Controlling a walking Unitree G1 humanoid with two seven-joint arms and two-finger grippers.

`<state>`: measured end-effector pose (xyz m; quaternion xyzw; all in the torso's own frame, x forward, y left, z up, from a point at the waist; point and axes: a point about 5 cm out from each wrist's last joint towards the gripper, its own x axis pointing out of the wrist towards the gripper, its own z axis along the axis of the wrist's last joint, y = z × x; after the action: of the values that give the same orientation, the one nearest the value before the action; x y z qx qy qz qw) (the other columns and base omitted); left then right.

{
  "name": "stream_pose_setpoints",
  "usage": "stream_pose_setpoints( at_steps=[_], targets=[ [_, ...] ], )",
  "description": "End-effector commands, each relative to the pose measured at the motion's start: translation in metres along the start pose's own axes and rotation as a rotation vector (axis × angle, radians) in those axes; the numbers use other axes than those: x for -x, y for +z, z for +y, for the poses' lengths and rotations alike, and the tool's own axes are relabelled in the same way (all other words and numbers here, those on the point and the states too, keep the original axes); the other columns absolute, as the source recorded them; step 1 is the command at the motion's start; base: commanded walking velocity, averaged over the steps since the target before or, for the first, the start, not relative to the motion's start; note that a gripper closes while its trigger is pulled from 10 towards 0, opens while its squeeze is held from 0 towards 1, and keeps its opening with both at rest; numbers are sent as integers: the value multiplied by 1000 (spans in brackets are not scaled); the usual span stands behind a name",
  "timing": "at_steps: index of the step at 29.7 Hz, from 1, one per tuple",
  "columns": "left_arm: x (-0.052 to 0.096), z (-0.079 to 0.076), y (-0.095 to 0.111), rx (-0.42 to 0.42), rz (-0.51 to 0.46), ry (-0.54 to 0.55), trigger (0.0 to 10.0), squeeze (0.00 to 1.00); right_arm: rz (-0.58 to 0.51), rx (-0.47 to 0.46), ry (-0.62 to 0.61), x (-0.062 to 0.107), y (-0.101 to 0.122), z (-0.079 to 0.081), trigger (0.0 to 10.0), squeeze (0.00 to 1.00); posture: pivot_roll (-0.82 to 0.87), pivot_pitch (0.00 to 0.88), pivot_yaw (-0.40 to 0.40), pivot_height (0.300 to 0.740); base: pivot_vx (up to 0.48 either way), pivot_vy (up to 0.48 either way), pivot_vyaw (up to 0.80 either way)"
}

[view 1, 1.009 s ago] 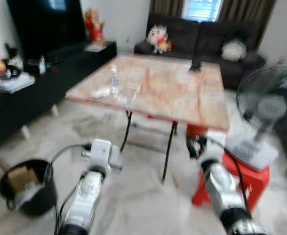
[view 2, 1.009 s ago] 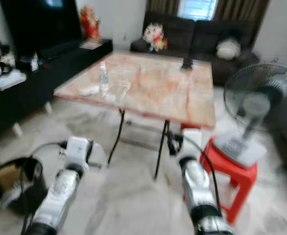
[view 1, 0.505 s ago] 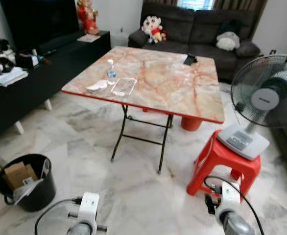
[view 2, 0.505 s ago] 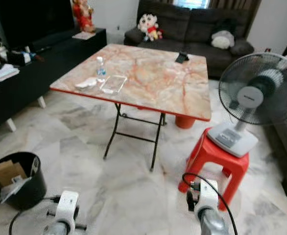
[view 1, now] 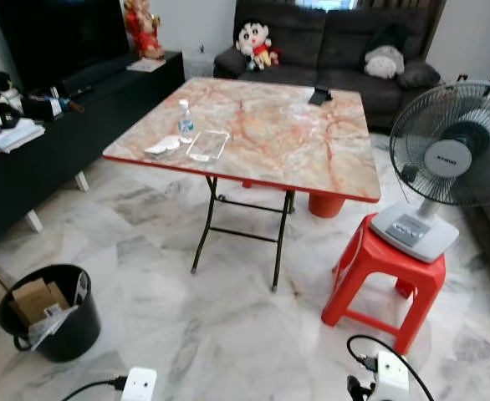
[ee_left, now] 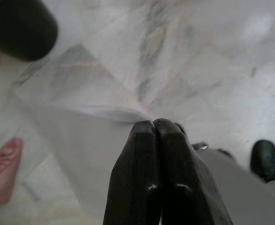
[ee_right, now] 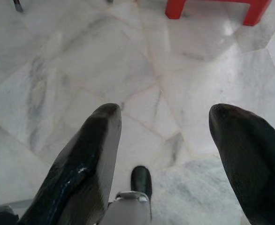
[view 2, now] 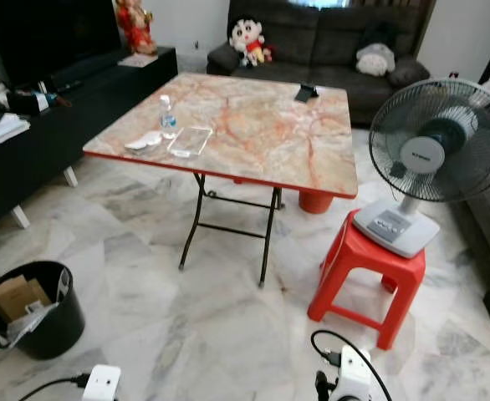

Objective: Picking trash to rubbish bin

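- Both arms had dropped low since a second ago, and the view had steadied.
- The square marble-patterned folding table (view 1: 270, 134) carried trash near its left edge: a clear plastic bottle (view 1: 186, 122), a clear flat plastic tray (view 1: 208, 145) and crumpled white paper (view 1: 162, 148).
- The round black rubbish bin (view 1: 54, 317) stood on the floor, left of the table.
- The right gripper (ee_right: 165, 136) hung spread wide, holding nothing.
- The left gripper (ee_left: 154, 124) had its fingers pressed together on a thin, see-through sheet.

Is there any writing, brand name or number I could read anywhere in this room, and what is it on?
Fan: a dark brand word on the white hub, too small to read.
Water bottle: a label, too small to read.
Cardboard in the black bin: print too blurred to read.
Nothing else legible.
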<state>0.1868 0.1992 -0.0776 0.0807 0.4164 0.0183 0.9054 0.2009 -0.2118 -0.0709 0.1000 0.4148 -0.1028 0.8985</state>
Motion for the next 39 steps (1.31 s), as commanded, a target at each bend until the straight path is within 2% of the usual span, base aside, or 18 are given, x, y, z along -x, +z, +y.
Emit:
stream_pose_setpoints(
  at_steps=[1, 12, 15, 17, 20, 39],
  targets=[
    [2, 4, -8, -11, 33, 10, 10000, 0, 6, -33, -8, 0, -4, 3, 10000, 0, -15, 17, -6, 740, 0, 0, 0],
    [0, 9, -4, -5, 34, 20, 10000, 0, 12, -57, 5, 0, -7, 11, 10000, 0, 12, 3, 2, 740, 0, 0, 0],
    [0, 7, -6, -25, 70, 27, 10000, 0, 21, -38, 15, -1, -7, 14, 10000, 0, 15, 0, -2, 740, 0, 0, 0],
    [0, 5, -7, -25, 79, 26, 10000, 0, 25, -3, 24, 0, -8, 15, 10000, 0, 16, 0, -2, 740, 0, 0, 800],
    [0, 3, -8, -30, 86, 25, 10000, 0, 37, -20, 15, 0, -10, 15, 10000, 0, 18, 0, -4, 740, 0, 0, 800],
    [2, 0, -15, -31, 113, 16, 10000, 0, 57, 5, 13, 1, -15, 12, 10000, 0, 23, 0, -17, 740, 0, 0, 800]
  ],
)
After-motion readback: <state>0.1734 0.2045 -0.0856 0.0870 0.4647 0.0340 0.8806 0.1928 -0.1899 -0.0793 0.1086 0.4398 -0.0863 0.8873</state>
